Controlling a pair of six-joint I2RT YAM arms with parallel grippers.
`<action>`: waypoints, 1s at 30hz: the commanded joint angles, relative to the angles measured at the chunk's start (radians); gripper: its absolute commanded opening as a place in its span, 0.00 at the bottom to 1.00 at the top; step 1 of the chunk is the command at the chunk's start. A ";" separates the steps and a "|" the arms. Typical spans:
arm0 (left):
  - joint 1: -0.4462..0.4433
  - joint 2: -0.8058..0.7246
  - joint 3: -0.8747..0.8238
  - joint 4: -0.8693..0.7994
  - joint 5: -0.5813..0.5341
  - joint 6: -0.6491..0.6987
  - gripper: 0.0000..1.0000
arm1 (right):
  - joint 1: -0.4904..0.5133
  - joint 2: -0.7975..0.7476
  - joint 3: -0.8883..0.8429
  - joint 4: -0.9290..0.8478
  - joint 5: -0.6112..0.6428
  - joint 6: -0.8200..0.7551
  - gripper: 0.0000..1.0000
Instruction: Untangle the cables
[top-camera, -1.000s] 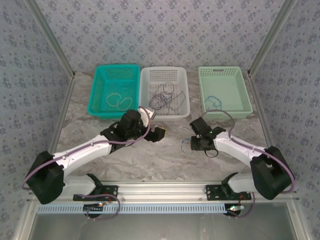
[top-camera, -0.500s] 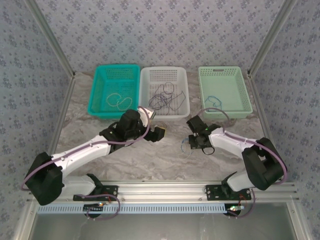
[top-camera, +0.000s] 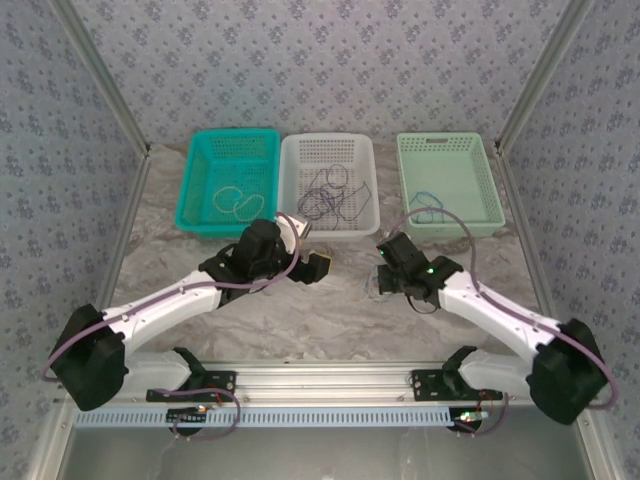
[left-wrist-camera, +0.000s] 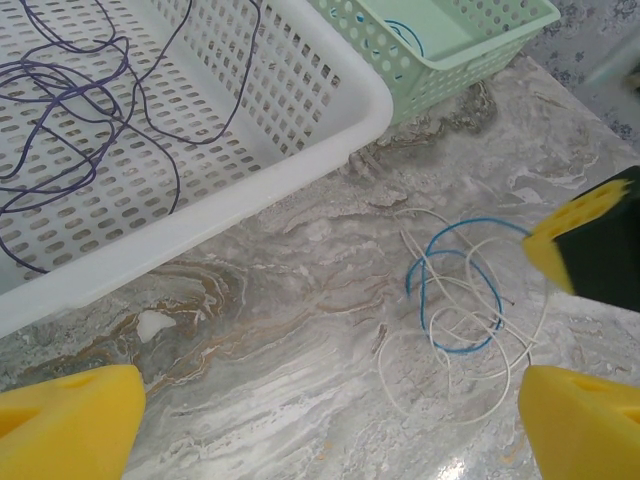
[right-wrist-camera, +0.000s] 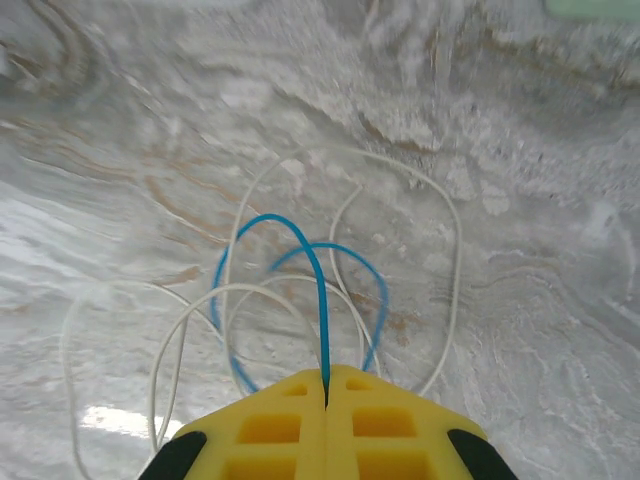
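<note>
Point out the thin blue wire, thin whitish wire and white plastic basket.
thin blue wire (right-wrist-camera: 320, 310): right wrist view, straight stretch.
thin whitish wire (right-wrist-camera: 457, 250): right wrist view, right-hand arc.
white plastic basket (left-wrist-camera: 250, 200): left wrist view, near rim.

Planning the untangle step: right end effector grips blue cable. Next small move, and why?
Probably raise the right end effector slowly. It is shut on the blue cable, whose loops cross the whitish cable on the table, so a gentle lift should start separating them.

My marbled table carries a teal basket, a white basket and a pale green basket along its far side; nearer me, a blue cable and a white cable lie tangled.
</note>
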 joint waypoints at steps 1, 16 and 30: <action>-0.008 0.000 0.024 0.024 0.044 0.004 0.96 | 0.028 -0.083 0.041 -0.079 0.033 -0.033 0.02; -0.091 0.101 0.110 0.023 0.154 0.101 0.94 | 0.114 -0.153 0.095 -0.125 -0.030 -0.139 0.00; -0.090 0.246 0.164 0.076 0.294 0.194 0.76 | 0.131 -0.262 0.038 -0.061 -0.075 -0.176 0.00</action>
